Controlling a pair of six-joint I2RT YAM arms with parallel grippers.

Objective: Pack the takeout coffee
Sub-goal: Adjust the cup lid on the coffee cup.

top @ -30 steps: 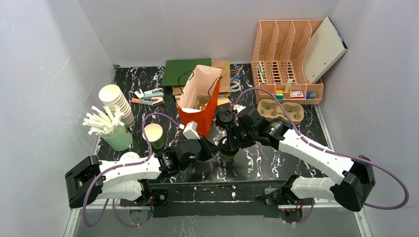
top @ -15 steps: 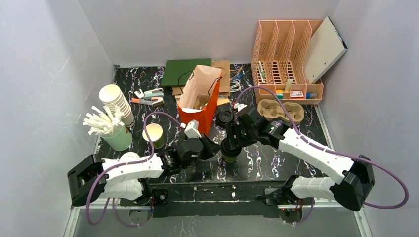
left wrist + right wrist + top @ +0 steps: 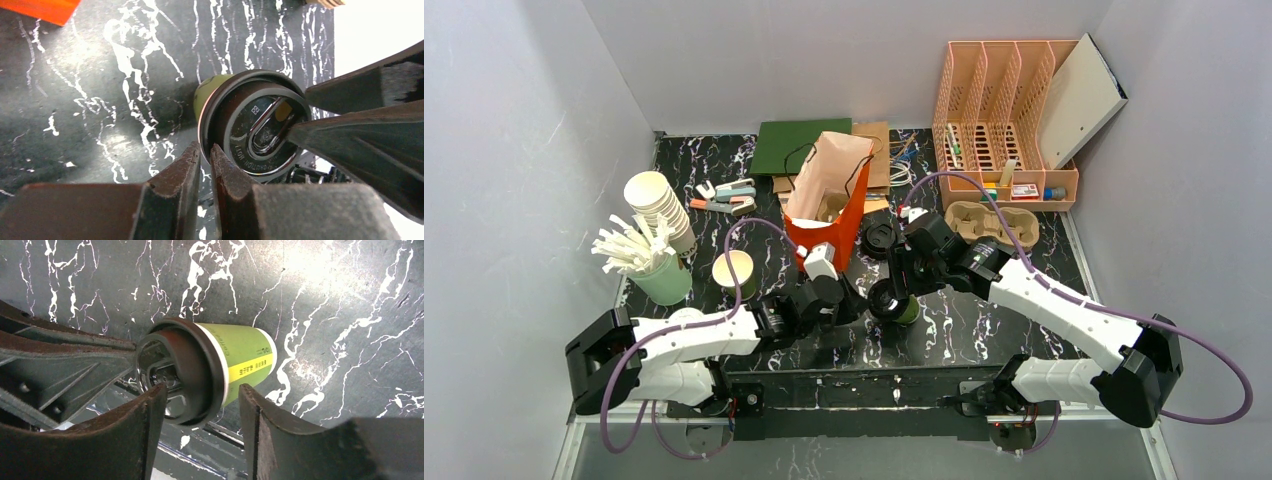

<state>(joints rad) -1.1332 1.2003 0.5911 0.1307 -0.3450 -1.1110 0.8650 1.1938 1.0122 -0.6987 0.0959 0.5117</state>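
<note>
Nearest the bases, the left gripper point(image 3: 206, 150) has its fingers pressed almost together on the lid rim of the takeout coffee point(image 3: 242, 360), a small green paper cup with a round black plastic lid; this pinch is judged to be what holds it tipped sideways above the black marbled table point(image 3: 964, 320). The right gripper point(image 3: 202, 392) stands spread astride the cup's lid end, apparently ready to take it. Beyond stands the open orange paper bag point(image 3: 824, 215), the likely destination.
</note>
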